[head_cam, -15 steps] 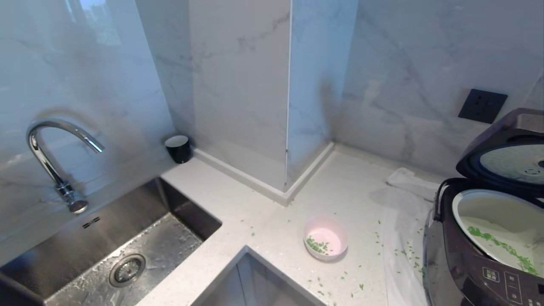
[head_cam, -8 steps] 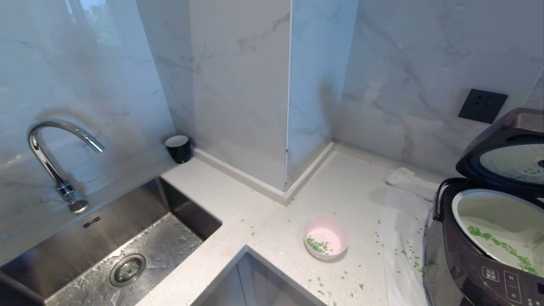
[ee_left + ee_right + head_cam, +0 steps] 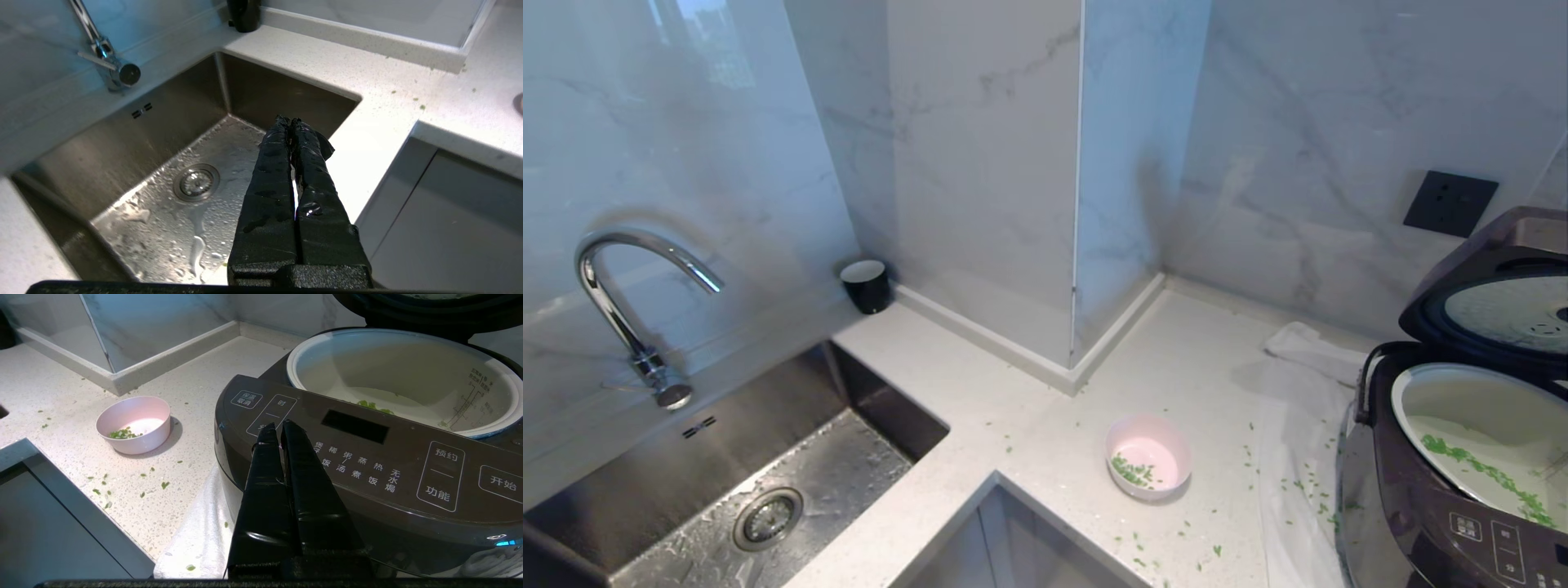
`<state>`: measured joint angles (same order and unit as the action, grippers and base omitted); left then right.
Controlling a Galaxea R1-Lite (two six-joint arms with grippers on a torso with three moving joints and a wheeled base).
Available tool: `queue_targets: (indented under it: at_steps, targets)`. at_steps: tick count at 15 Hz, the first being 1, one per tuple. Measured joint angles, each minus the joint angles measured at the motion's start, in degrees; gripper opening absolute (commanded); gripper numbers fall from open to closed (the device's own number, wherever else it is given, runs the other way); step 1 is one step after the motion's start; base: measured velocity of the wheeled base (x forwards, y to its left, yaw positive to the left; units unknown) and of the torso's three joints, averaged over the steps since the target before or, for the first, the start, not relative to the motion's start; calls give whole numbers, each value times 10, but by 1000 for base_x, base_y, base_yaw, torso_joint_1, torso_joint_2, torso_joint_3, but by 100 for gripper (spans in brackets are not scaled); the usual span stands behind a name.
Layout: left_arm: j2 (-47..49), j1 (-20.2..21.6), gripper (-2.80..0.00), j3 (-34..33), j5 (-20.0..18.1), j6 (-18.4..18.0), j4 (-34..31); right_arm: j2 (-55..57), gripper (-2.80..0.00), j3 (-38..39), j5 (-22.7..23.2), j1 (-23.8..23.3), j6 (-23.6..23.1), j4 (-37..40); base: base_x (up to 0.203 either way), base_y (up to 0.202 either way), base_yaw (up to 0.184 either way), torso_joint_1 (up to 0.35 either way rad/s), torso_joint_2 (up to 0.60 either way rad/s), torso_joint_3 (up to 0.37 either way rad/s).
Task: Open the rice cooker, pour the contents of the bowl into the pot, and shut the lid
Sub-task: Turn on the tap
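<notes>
Just ahead of the right gripper (image 3: 278, 430), whose two black fingers are pressed together on nothing, stands the rice cooker (image 3: 1454, 482) with its lid (image 3: 1494, 302) raised, and the pale pot (image 3: 402, 375) behind the control panel is open to view with some green bits (image 3: 1478, 474) already lying in it. Off to the side of that gripper, well apart from it on the counter (image 3: 1176, 359), sits the pink bowl (image 3: 1149, 457), upright, with a small cluster of the contents of the bowl (image 3: 1133, 471) left in it. The left gripper (image 3: 292, 122) is likewise clenched and empty, hanging over the edge of the steel sink (image 3: 171, 163), with the bowl far beyond its reach; neither arm shows in the head view. Opening looks done and some pouring seems to have taken place, so the step in hand is, I judge, either emptying the last of the bowl or closing the lid. The next move calls for an arm to leave its rest: one would need to spread its fingers and take the bowl by its rim, or reach up behind the raised lid and press it down. The counter is pale speckled stone strewn with stray green flakes (image 3: 143, 486), a white cloth (image 3: 1298, 457) lies under the cooker, marble-look walls (image 3: 980, 163) meet at a projecting corner, and a chrome tap (image 3: 629, 302), a small black cup (image 3: 866, 284) and a dark wall socket (image 3: 1450, 202) complete the kitchen.
</notes>
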<state>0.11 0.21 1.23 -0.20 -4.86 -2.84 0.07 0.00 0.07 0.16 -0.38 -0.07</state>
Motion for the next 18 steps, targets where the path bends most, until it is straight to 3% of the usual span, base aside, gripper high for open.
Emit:
queue_targets:
  at_steps: [2,4,7,9,12,16,18]
  targets:
    - [0,0,-280,0,-3,-20,0,0,-280,0,0,0,0,0,0,0,0,0,0,0]
    - [0,0,-280,0,-3,-18,0,0,-280,0,0,0,0,0,0,0,0,0,0,0]
    - [1,0,-280,6,5,2,4,0,-280,0,0,0,0,0,0,0,0,0,0,0]
    - [22,0,-280,60,14,25,5,0,-280,0,0,0,0,0,0,0,0,0,0,0]
    - [124,4,-280,115,24,74,40,0,-280,0,0,0,0,0,0,0,0,0,0,0]
    - [271,49,-280,158,30,102,91,0,-280,0,0,0,0,0,0,0,0,0,0,0]
    - [353,67,-280,181,30,139,96,0,-280,0,0,0,0,0,0,0,0,0,0,0]
